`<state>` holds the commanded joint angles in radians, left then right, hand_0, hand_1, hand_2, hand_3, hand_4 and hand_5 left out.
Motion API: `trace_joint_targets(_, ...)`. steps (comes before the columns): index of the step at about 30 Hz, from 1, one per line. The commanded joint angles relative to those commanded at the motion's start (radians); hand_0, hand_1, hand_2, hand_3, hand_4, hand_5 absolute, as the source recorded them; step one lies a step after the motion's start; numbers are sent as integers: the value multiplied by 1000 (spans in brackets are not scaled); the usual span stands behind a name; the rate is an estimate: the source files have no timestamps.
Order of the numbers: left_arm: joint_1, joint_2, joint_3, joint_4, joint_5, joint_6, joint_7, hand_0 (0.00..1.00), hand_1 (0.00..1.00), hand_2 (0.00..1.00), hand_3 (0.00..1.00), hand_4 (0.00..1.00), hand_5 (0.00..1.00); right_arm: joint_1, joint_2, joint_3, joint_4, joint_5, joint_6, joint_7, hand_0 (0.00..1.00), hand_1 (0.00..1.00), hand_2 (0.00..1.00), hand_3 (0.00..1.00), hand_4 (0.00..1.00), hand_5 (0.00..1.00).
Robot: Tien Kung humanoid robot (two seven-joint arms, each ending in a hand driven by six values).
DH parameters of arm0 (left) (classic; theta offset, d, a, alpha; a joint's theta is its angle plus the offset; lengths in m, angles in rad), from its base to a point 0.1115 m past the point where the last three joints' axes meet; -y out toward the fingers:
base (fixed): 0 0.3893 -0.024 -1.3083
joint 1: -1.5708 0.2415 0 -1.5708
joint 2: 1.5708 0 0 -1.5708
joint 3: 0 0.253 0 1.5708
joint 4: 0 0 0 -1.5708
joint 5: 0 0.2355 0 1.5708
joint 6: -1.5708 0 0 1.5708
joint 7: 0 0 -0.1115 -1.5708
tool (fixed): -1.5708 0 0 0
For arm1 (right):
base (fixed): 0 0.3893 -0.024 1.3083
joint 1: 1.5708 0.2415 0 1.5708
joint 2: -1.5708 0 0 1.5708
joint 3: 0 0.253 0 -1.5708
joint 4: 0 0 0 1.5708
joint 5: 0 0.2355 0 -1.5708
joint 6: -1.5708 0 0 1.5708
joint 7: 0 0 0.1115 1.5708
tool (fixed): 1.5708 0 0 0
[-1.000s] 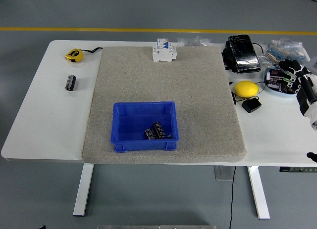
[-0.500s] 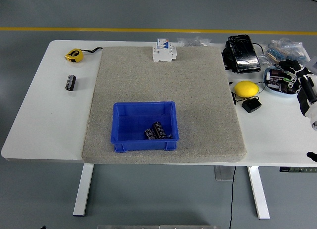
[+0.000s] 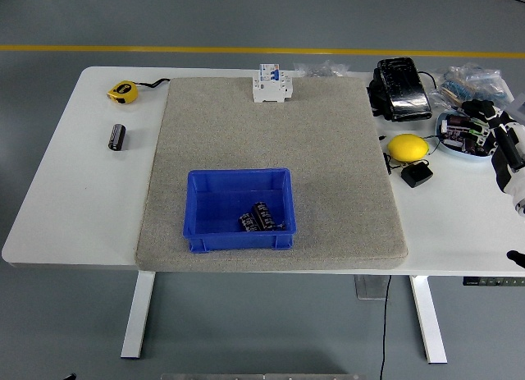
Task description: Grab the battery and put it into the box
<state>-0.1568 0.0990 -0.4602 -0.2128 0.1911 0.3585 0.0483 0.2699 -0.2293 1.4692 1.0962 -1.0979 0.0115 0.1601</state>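
Note:
A blue box stands on the grey mat near the table's front edge. Two black batteries lie in its front right corner. A third black battery lies on the white table left of the mat. My right hand is at the picture's right edge, over the table's right side, far from the box and the batteries. It holds nothing that I can see. My left arm is out of view.
A yellow tape measure lies at the back left. A white circuit breaker stands at the mat's far edge. Right of the mat are a black pack, a yellow round object, a black adapter and a blue bowl of parts.
My right hand has stayed where it was. Nothing has moved.

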Motion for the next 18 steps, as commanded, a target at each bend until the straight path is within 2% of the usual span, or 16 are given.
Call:
trace_joint_targets(2,1,0,1,0,-3,0,-1,710,658,770,696,718,514,0,0,1,0,0,1,0,769,740,760,792,998,816)
trace_joint_targets(18,9,1,-3,-2,10,3,2,710,658,771,696,718,515,3,-9,-24,-8,5,-3,-1,757,741,776,751,998,812)
